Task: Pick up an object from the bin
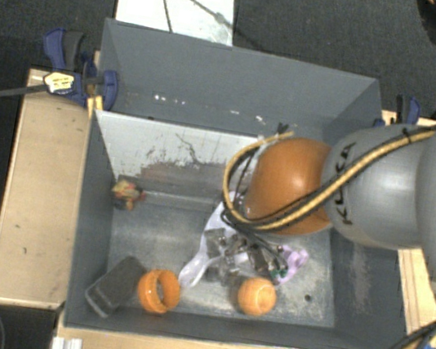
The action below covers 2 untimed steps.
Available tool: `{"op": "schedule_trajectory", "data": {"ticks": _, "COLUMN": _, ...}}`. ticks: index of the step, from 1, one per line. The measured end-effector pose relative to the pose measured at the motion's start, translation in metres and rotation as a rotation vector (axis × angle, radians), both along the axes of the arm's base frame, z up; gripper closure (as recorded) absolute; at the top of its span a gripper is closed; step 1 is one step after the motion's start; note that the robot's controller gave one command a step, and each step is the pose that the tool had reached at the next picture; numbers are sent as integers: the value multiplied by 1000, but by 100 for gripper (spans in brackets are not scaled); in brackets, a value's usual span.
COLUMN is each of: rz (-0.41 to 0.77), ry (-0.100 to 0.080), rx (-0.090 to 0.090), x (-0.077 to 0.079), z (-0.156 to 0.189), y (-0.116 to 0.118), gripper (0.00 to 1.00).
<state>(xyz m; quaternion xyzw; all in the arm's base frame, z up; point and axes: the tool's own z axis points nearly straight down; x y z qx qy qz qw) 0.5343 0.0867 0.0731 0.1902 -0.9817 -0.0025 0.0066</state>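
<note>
My gripper (pixel 242 256) is low in the bin's middle, under the arm's orange cover. It is on top of a crumpled white and lavender thing (pixel 203 252) that trails off to the lower left. A bit of pale purple (pixel 296 261) pokes out at the gripper's right side. An orange ball (pixel 256 297) lies just in front of the gripper, close to it. Whether anything is held cannot be made out.
An orange ring-shaped thing (pixel 159 291) lies near the front wall, with a dark grey block (pixel 114 286) to its left in the front left corner. A small multi-coloured thing (pixel 126 191) rests against the left wall. The arm covers the bin's right rear.
</note>
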Motion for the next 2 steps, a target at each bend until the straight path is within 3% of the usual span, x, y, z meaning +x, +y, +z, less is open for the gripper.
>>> {"op": "schedule_trajectory", "data": {"ticks": 1, "rz": -13, "ry": 7, "rx": -5, "x": 9, "z": 0, "y": 28, "gripper": 100}}
{"op": "schedule_trajectory", "data": {"ticks": 2, "rz": 28, "ry": -16, "rx": -1, "x": 21, "z": 129, "y": 14, "gripper": 100}}
